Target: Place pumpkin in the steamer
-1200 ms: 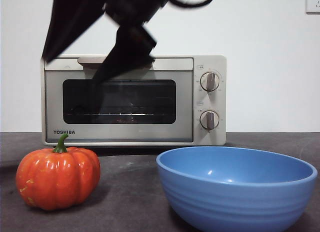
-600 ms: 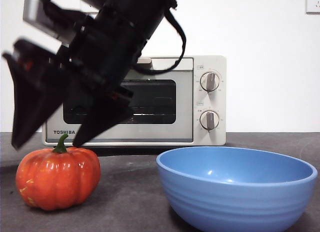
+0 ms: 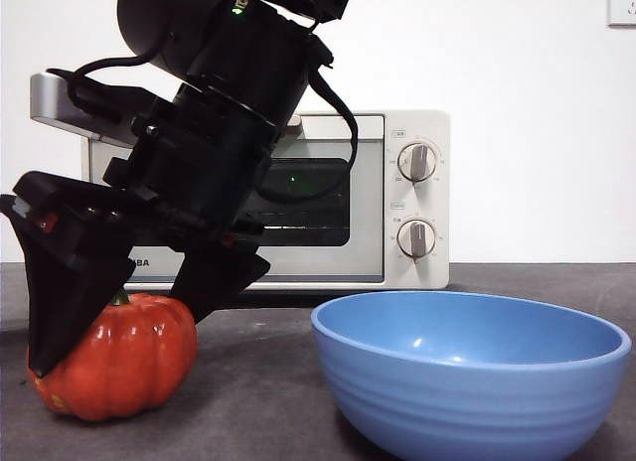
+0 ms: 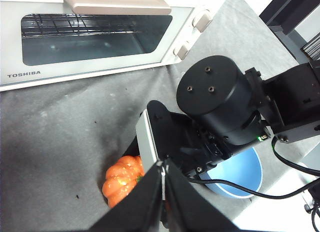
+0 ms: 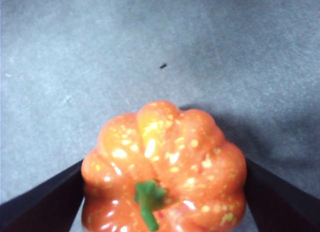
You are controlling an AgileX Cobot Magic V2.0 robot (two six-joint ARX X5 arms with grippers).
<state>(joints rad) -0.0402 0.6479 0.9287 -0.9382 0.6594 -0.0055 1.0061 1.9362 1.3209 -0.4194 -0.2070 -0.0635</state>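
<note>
The orange pumpkin [image 3: 129, 367] with a green stem sits on the dark table at the front left, in front of the cream TOSHIBA steamer [image 3: 368, 203], whose door is closed. My right gripper [image 3: 119, 342] is open and lowered over the pumpkin, one jaw on each side of it. In the right wrist view the pumpkin [image 5: 165, 157] fills the gap between the jaws of the right gripper [image 5: 164, 162]. My left gripper [image 4: 162, 192] is shut and empty, high above the table. Its view shows the pumpkin [image 4: 120, 179], the right arm and the steamer [image 4: 100, 42].
A wide blue bowl [image 3: 467, 372] stands at the front right, close beside the pumpkin; it also shows in the left wrist view [image 4: 240, 174]. The steamer has a bar handle [image 4: 117, 3] along the top of its door and two knobs [image 3: 416, 163].
The right arm has come down from in front of the steamer's top to the pumpkin, and its open jaws now straddle it. The pumpkin and bowl have not moved.
</note>
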